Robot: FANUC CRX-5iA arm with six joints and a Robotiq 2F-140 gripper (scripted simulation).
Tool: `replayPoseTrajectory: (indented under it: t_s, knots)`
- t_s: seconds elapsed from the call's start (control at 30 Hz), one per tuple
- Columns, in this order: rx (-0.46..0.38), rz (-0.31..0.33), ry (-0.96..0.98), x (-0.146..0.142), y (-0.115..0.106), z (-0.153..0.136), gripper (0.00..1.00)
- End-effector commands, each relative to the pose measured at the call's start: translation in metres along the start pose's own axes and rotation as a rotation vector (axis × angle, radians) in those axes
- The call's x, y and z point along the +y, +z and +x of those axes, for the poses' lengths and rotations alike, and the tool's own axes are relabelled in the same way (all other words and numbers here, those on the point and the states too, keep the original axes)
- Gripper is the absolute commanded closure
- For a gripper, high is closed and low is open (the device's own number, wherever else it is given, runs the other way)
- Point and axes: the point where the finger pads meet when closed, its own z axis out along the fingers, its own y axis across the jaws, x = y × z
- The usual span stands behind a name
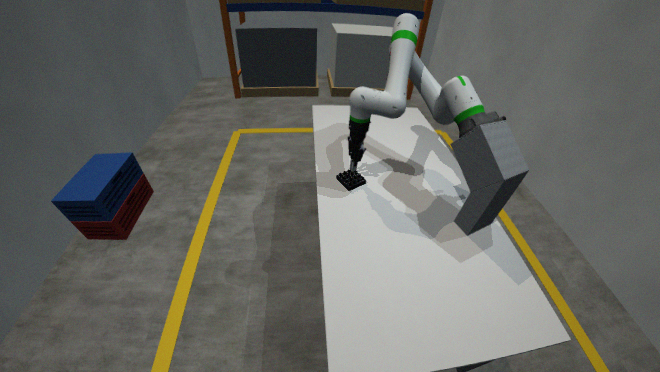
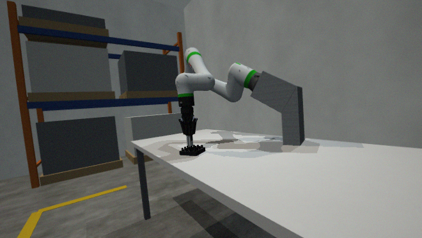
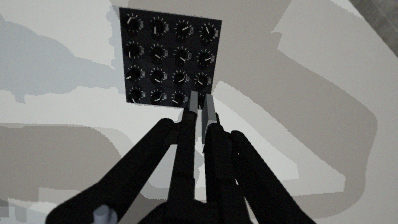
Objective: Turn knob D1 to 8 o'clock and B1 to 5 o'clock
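The knob box [image 3: 170, 59] is standing on its feet near the far left edge of the table [image 1: 430, 300], its sixteen knobs facing up. The gripper [image 3: 201, 107] is bearing straight down on the corner knob nearest the wrist camera, fingers drawn almost together around it. They are judged to be clamping that knob, though the knob itself is hidden between them. Which corner this is cannot be read, the printed names being too small; it is probably D1 or B1's side of the box. The step in hand appears to be gripping a knob for turning. The next move is calling for a steady wrist rotation to the wanted mark, without dragging the box. Behind, a rack [image 2: 20, 96] is holding crates.
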Motion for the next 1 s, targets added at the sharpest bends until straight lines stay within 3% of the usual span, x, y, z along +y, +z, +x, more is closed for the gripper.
replayPoseTrajectory:
  t_s: [0.0, 0.4, 0.93, 0.97]
  knots:
    - [-0.001, 0.003, -0.112, 0.0, -0.0002, 0.0002, 0.95]
    - [0.0, 0.003, -0.305, 0.0, -0.0002, 0.0002, 0.95]
    - [0.0, 0.003, -0.319, 0.0, -0.0002, 0.0002, 0.95]
    - [0.0, 0.003, -0.319, 0.0, -0.0002, 0.0002, 0.88]
